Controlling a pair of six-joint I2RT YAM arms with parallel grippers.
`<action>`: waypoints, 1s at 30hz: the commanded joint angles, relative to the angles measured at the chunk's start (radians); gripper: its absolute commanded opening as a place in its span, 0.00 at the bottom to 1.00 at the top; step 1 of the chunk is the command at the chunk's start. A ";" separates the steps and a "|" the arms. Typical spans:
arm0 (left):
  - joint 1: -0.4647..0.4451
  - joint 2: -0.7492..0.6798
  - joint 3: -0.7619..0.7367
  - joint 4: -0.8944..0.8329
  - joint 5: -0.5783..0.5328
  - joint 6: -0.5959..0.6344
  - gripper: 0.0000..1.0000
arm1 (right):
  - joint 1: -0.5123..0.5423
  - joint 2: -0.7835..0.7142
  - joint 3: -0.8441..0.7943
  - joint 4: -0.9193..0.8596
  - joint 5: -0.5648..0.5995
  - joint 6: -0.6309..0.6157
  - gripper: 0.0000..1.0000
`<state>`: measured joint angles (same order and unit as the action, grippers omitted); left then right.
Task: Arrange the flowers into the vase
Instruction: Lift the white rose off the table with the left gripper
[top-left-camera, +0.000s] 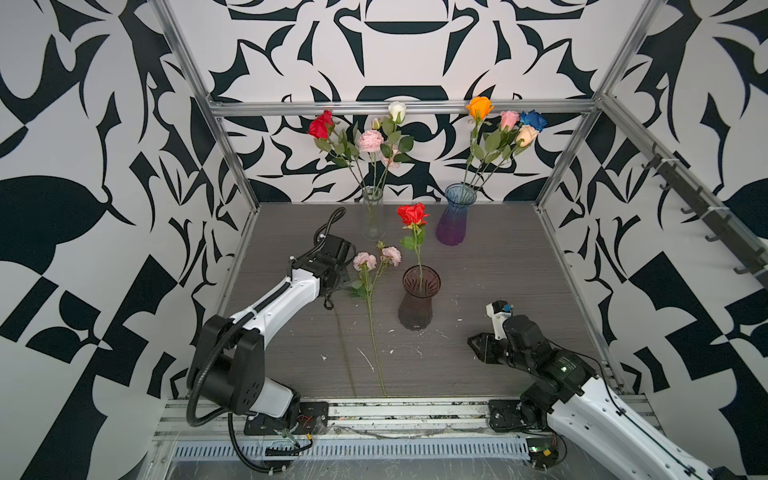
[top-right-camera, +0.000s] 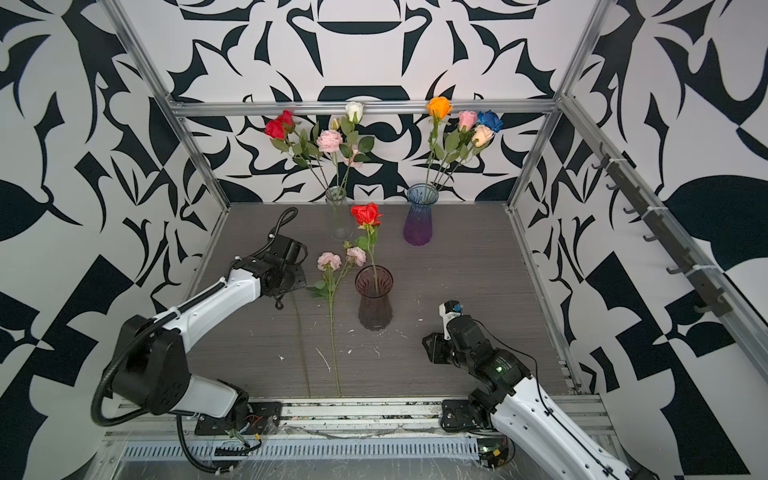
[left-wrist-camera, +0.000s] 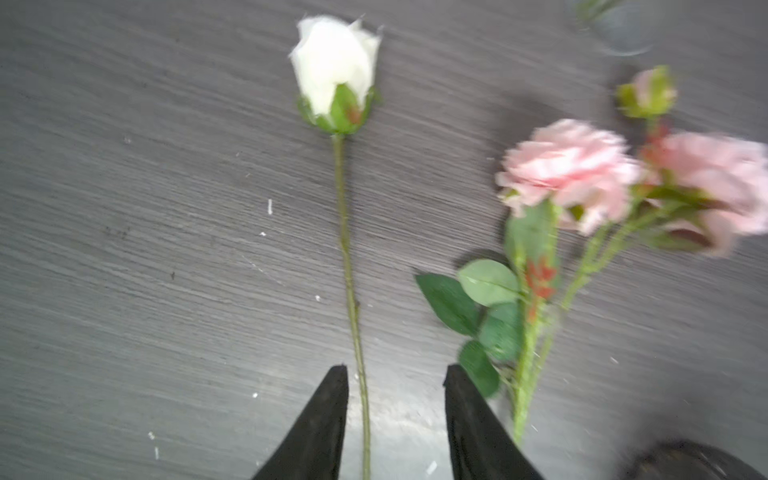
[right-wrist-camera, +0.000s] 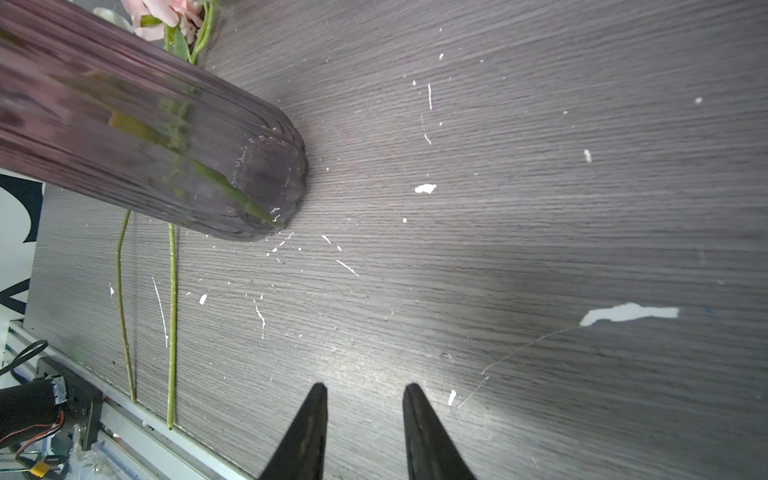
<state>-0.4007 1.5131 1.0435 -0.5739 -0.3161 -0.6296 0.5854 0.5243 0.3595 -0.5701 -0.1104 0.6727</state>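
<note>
White rose (left-wrist-camera: 334, 68) stem between parted left jaws — unclamped, right jaws parted over grey tabletop (right-wrist-camera: 540, 208)

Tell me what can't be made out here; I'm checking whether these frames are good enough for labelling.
1) White rose: bloom hidden under the left arm in both top views; only its stem shows.
2) Left end effector: left wrist view, jaws straddle the stem; contact unclear through blur.
3) Ruffled pink blooms: blurred, left wrist view.
4) Dark vase: rim cut off by the right wrist view's edge.
</note>
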 joint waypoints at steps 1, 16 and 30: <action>0.043 0.085 0.049 -0.020 0.028 0.027 0.40 | 0.007 -0.010 0.001 0.026 0.017 -0.018 0.34; 0.147 0.294 0.099 0.064 0.097 0.042 0.34 | 0.008 -0.009 0.001 0.027 0.013 -0.018 0.34; 0.158 0.310 0.079 0.080 0.112 0.053 0.24 | 0.008 -0.009 0.000 0.029 0.014 -0.018 0.34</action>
<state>-0.2504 1.8076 1.1229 -0.4889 -0.2115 -0.5808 0.5900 0.5159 0.3592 -0.5705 -0.1089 0.6727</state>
